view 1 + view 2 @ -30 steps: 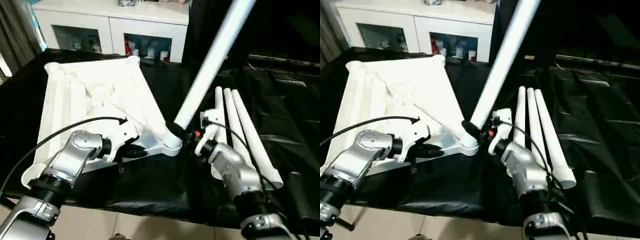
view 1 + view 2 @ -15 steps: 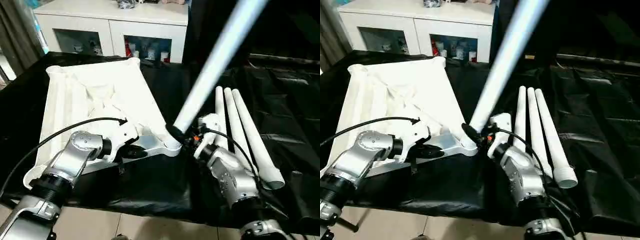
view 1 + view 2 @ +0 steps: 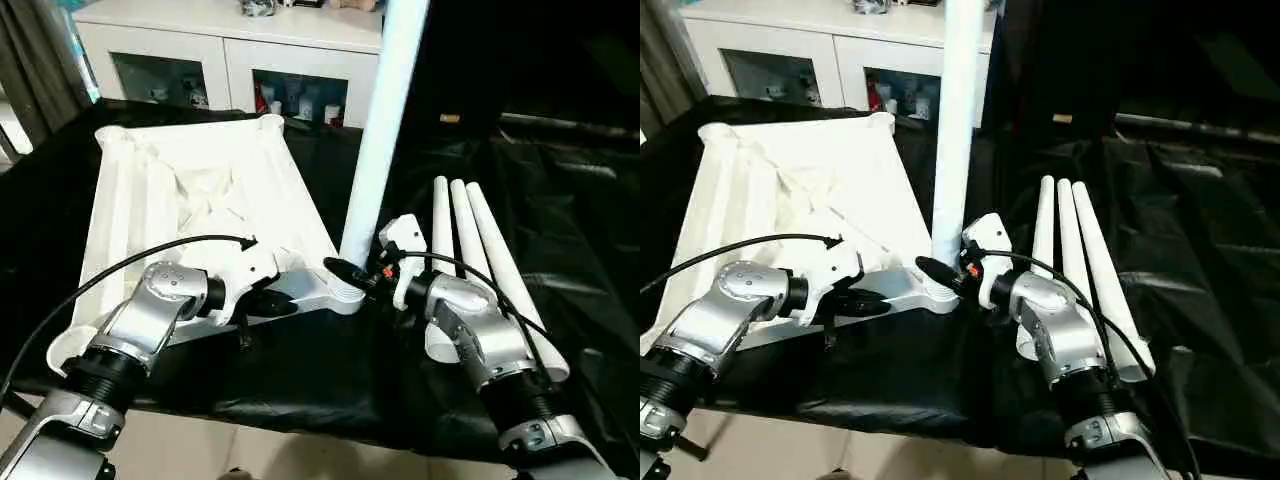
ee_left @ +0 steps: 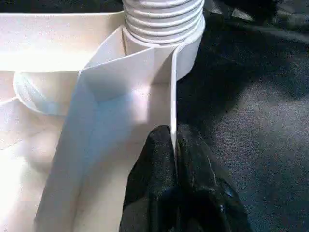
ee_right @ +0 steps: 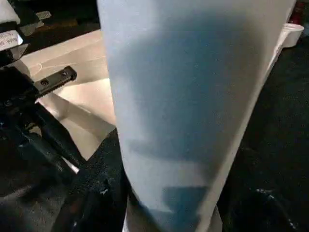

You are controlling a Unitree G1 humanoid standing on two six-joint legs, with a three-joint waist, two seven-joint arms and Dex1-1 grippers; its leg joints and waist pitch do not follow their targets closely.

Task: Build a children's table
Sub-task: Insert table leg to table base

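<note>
Left gripper (image 4: 174, 145) pinches the top's rim (image 4: 173, 87) steady while right gripper (image 3: 940, 272) clamps the leg (image 3: 958, 120) upright in its socket (image 3: 345, 292).

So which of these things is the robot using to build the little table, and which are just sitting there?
For the job:
- white table top, upside down
- leg standing in its corner socket, held by the right gripper
- three spare legs lying side by side
- left gripper, pinching the top's edge wall

Just there:
- black-draped table
- white cabinet
</note>
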